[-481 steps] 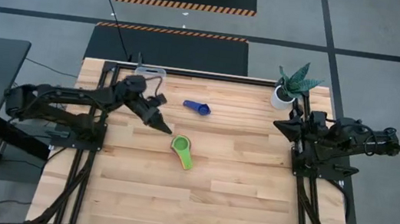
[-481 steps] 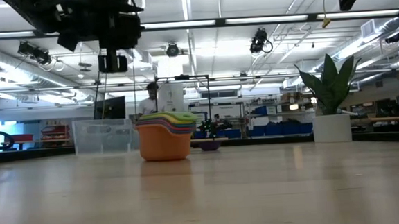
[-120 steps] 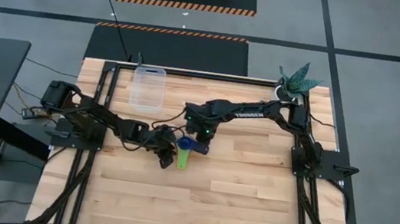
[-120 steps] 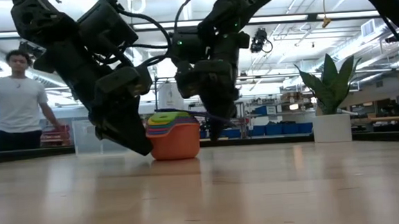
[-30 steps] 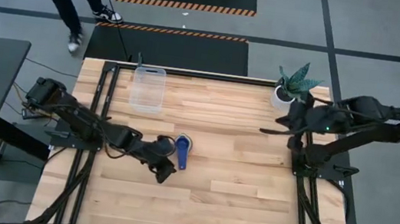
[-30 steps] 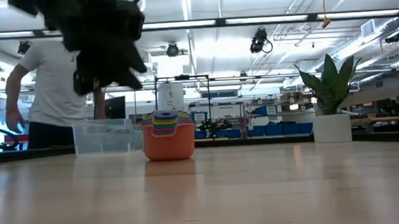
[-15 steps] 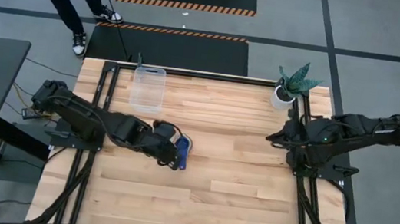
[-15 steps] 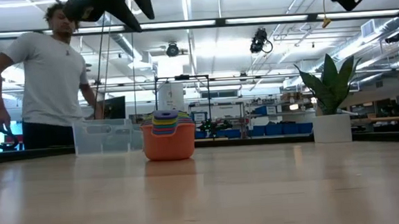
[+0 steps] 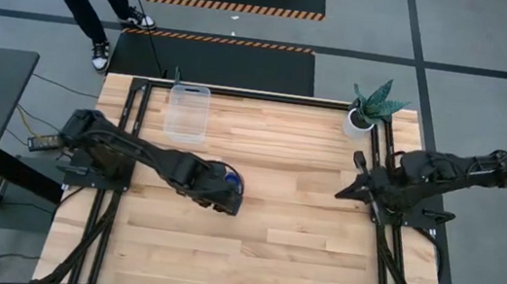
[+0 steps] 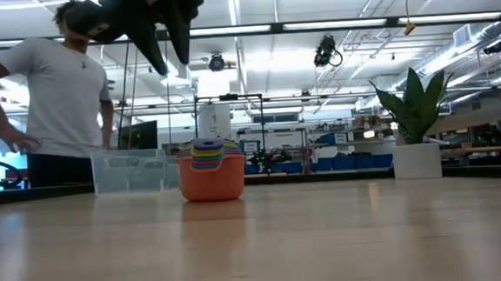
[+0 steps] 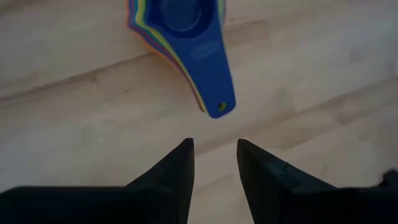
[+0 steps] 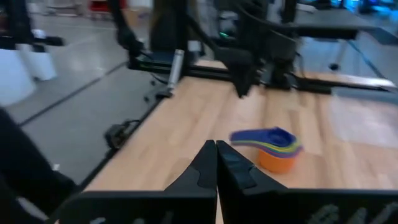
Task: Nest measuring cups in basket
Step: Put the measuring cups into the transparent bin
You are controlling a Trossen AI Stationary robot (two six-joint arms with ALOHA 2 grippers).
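The measuring cups stand nested in one stack on the table, the orange cup at the bottom and a blue one on top; their handles fan out together. My left gripper hangs open above the stack, high in the low view, its fingers pointing down just past the handle's end, touching nothing. The clear basket rests on its bottom at the far left. My right gripper is shut and empty at the table's right edge.
A white pot with a green plant stands at the far right corner. A person in a white shirt stands beyond the table's far left side. Bare wood lies in the middle and near part of the table.
My left gripper has come down above the stack and has gone a little toward the table's near side. My right gripper has drawn back at the right edge, toward the near side. The stack has stayed where it was.
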